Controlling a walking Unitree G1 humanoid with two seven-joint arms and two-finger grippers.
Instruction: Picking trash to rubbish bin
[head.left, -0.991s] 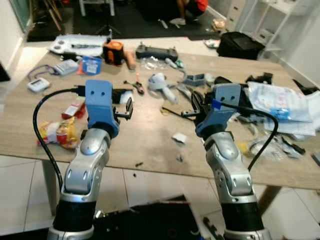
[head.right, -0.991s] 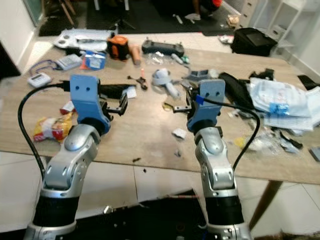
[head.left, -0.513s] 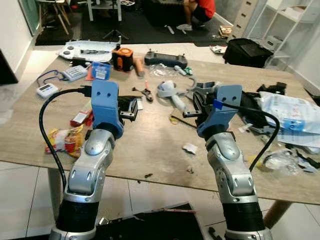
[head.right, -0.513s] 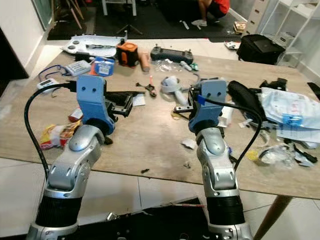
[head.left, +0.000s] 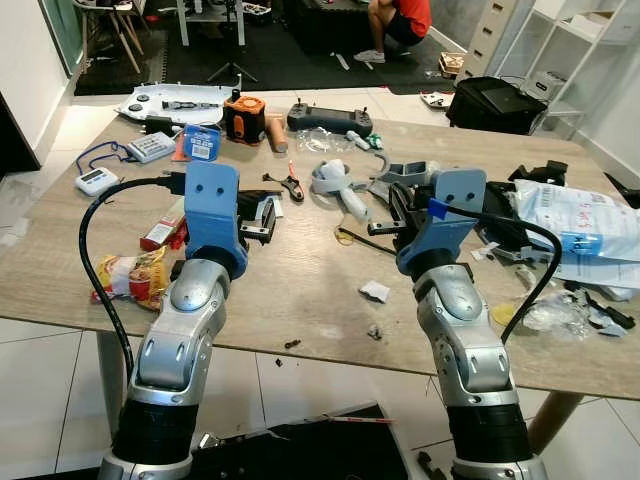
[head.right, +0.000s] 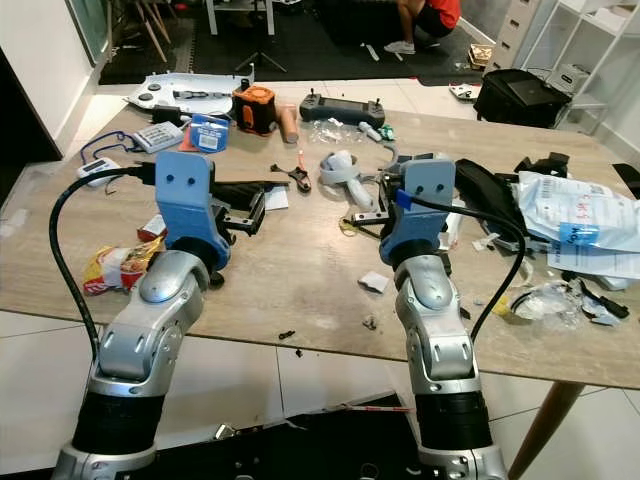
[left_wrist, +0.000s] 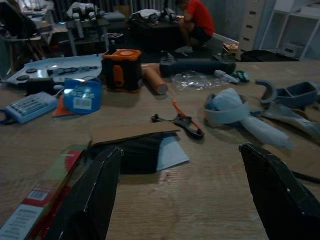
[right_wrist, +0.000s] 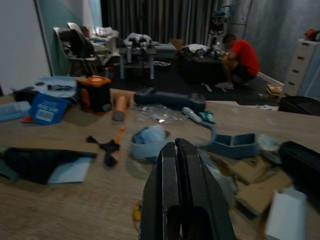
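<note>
Trash lies on a wooden table (head.left: 300, 262): a crumpled white paper scrap (head.left: 375, 291) between my arms, a yellow and red snack wrapper (head.left: 127, 276) near the left edge, and a red packet (head.left: 160, 233) behind it. My left gripper (head.left: 262, 216) is held over the table, open and empty; the left wrist view shows its fingers (left_wrist: 92, 200) wide apart above a black pouch (left_wrist: 136, 150). My right gripper (head.left: 386, 214) hovers behind the scrap, shut on nothing, its fingers (right_wrist: 175, 200) pressed together.
Clutter covers the far half: an orange and black device (head.left: 244, 115), a black controller (head.left: 328, 118), a blue tub (head.left: 203, 141), a grey-white roll (head.left: 336, 182), small pliers (head.left: 290, 184). Plastic bags (head.left: 580, 225) pile up at the right. A person in a red shirt (head.left: 397, 18) crouches beyond.
The camera has moved, so the whole table sits lower and closer in view. Both arms keep the same pose. Nothing on the table has moved.
</note>
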